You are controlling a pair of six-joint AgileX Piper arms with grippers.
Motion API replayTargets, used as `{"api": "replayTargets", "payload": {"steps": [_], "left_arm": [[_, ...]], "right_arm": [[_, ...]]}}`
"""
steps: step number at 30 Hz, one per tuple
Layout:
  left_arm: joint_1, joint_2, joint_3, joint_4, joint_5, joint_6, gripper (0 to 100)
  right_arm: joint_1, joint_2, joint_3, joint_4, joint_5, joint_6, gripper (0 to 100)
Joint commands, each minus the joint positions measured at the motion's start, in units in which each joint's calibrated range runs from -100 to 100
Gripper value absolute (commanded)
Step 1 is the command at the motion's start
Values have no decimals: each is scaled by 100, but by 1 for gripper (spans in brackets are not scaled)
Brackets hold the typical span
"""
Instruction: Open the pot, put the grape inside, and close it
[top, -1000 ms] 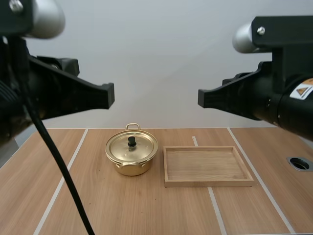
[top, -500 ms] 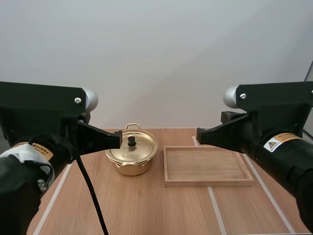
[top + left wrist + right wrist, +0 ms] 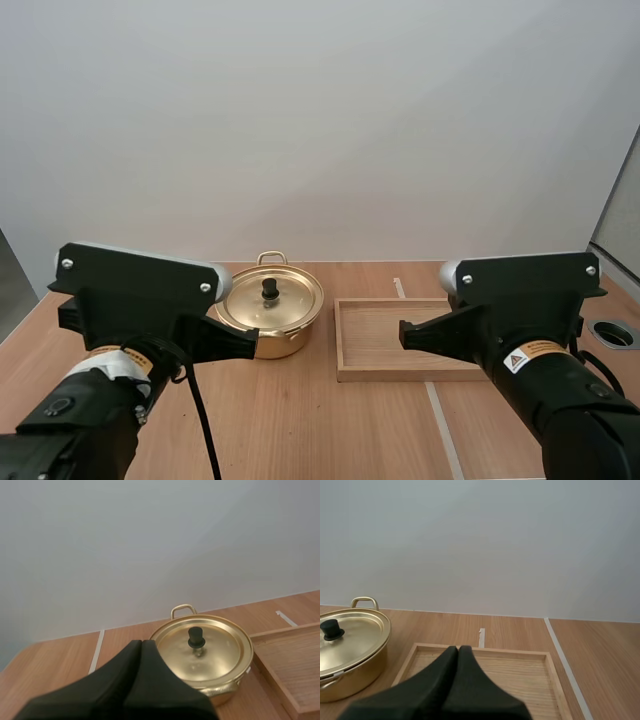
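On the table (image 3: 310,425), the lidded pot (image 3: 291,304) stands beside the wooden tray (image 3: 412,374)

The left arm (image 3: 120,300) and the right arm (image 3: 530,300) are both low and close to the camera, side by side and well apart, each reaching forward with its wrist about level. The left gripper (image 3: 248,346) points forward and slightly inward, toward the other arm. Its two black fingers (image 3: 120,680) lie pressed flat together as one dark wedge, with nothing pinched between them. The right gripper (image 3: 407,335) mirrors it, angled inward toward the left one, its fingers likewise closed tip to tip on nothing
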Motion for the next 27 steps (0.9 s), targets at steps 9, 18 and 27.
{"api": "replayTargets", "payload": {"steps": [9,18,27], "left_arm": [[4,-26,692,48,-177,19,0],[4,-26,1154,48,-503,10,0],[4,-26,1189,48,-567,10,0]], "right_arm": [[-46,-47,628,-171,-182,-15,0],[-46,-47,653,-171,123,-15,0],[-46,-47,695,-201,425,-15,0]]}}
